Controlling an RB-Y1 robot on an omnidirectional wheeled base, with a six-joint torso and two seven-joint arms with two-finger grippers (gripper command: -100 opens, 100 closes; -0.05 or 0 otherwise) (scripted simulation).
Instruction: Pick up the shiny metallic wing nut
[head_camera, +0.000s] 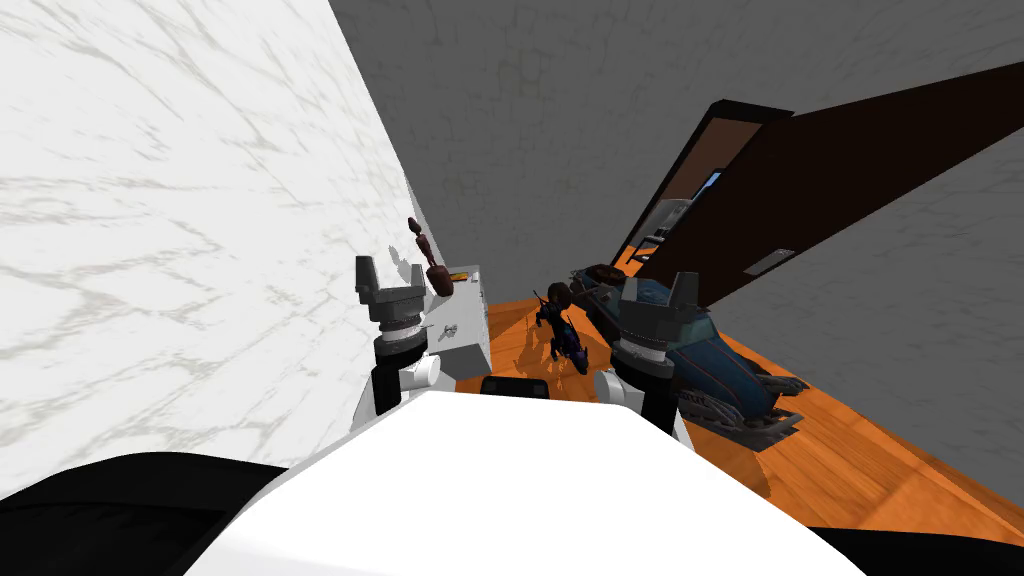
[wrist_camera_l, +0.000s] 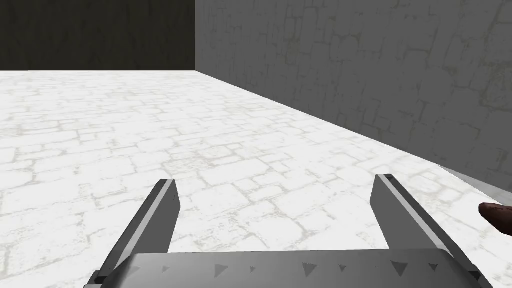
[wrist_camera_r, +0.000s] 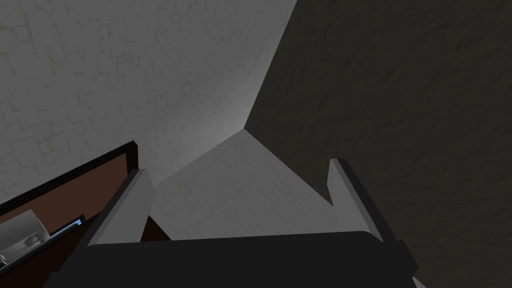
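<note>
Jaws released, left gripper (wrist_camera_l: 272, 182), right gripper (wrist_camera_r: 237, 172), head view catches wing nut (head_camera: 449, 331) on cabinet (head_camera: 471, 345)

You find the small, shiny, silver-grey metallic wing nut (head_camera: 450, 331) lying on the flat top of a white cabinet (head_camera: 468, 350) that stands against the white marbled wall (head_camera: 200, 200). It rests loose on the nearer part of that top, close to the wall side, and well apart from the dark brown carved figure (head_camera: 432, 268) that stands farther back. It is too small for you to tell how its wings are turned.
</note>
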